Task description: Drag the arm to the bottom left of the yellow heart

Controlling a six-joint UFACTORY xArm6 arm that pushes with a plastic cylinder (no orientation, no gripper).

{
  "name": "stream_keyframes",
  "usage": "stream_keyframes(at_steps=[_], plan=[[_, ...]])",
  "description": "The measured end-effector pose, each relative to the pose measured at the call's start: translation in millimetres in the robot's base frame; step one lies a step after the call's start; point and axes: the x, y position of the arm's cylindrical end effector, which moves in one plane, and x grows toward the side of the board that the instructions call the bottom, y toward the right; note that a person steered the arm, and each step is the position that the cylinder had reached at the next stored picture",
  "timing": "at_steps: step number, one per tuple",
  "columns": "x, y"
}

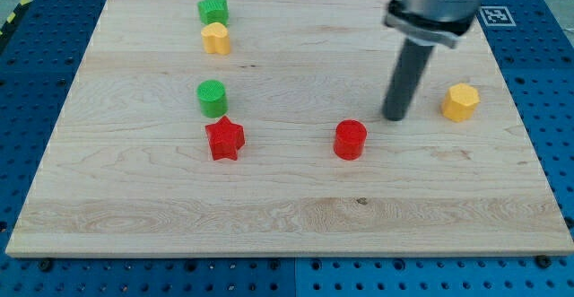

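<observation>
No pincer is fitted, so no spread or pressed state can be told. The arm ends in a dark rod, and my tip point(395, 117) is set on the tabletop point(296, 216).

From my tip, the yellow heart point(215, 39) lies well apart, toward the view's left and somewhat toward its top. A green block point(213, 11) sits just beyond the heart on its top side. The goal spot, at the heart's bottom left, is judged to lie in the gap between the heart and the green cylinder point(212, 98).

The red cylinder point(350, 140) is near my tip, to its lower left. The red star point(224, 139) is farther left and the yellow hexagon point(460, 102) is to the right.

The heart looks compact, with no clear long axis. Which way its point faces cannot be made out.
</observation>
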Motion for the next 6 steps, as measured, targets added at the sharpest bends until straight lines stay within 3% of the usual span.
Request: stream_keyframes(at_steps=[1, 3, 5, 6], plan=[[0.0, -68.3], [-57.4, -129.1], [-75.0, -244.4], [-128.0, -261.3]])
